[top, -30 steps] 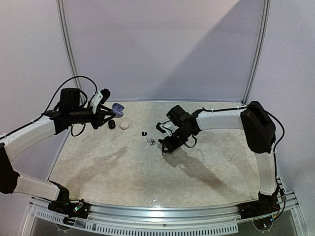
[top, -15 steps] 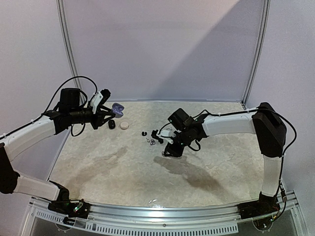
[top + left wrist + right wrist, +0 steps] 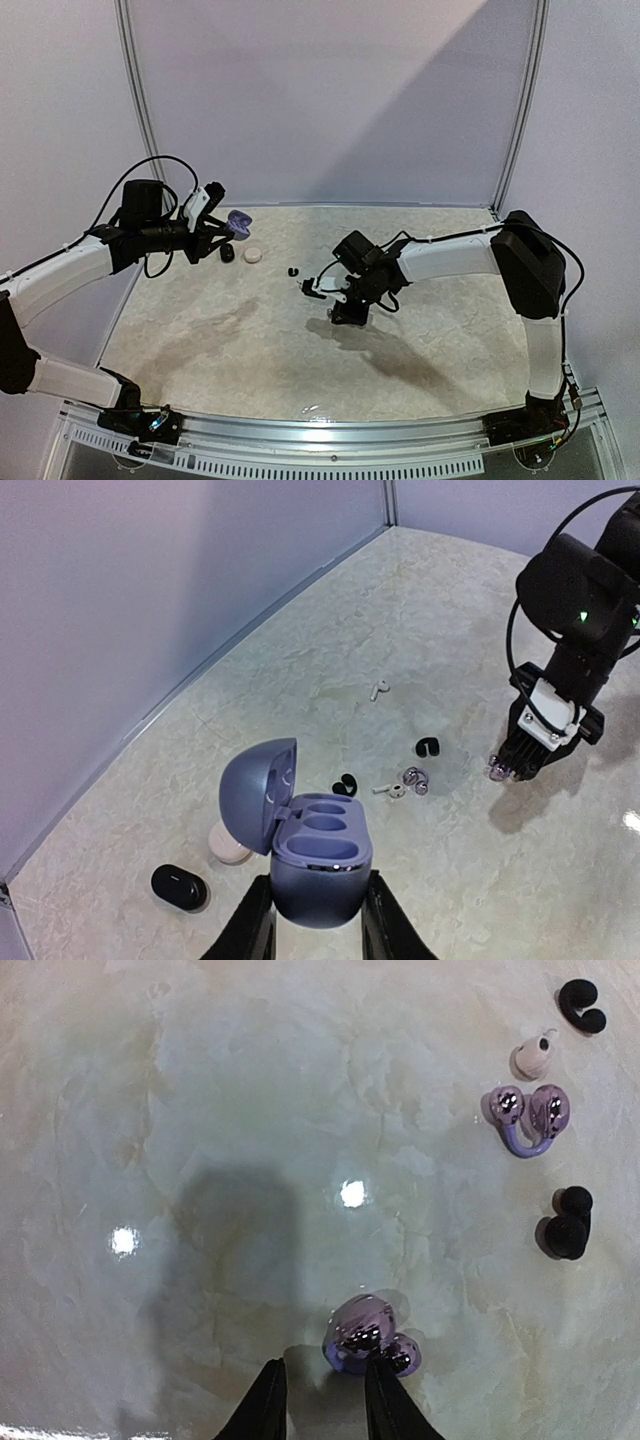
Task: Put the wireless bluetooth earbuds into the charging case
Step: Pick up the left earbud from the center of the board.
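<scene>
My left gripper is shut on the blue-purple charging case, held above the table with its lid open and its wells empty. On the table lie the earbuds: two black, a white one, a white stemmed one and two purple ones. My right gripper is down at the table, its jaws a narrow gap apart with bare table between them. A glossy purple earbud lies against the right fingertip. In the top view that gripper is near the table's middle.
A small black case and a whitish round case lie at the far left, below the held case. More earbuds sit left of my right gripper: purple, white, black. A wall borders the table at the back.
My right gripper has narrowed its jaws and shifted a little toward the near edge. The left arm and the case have not moved.
</scene>
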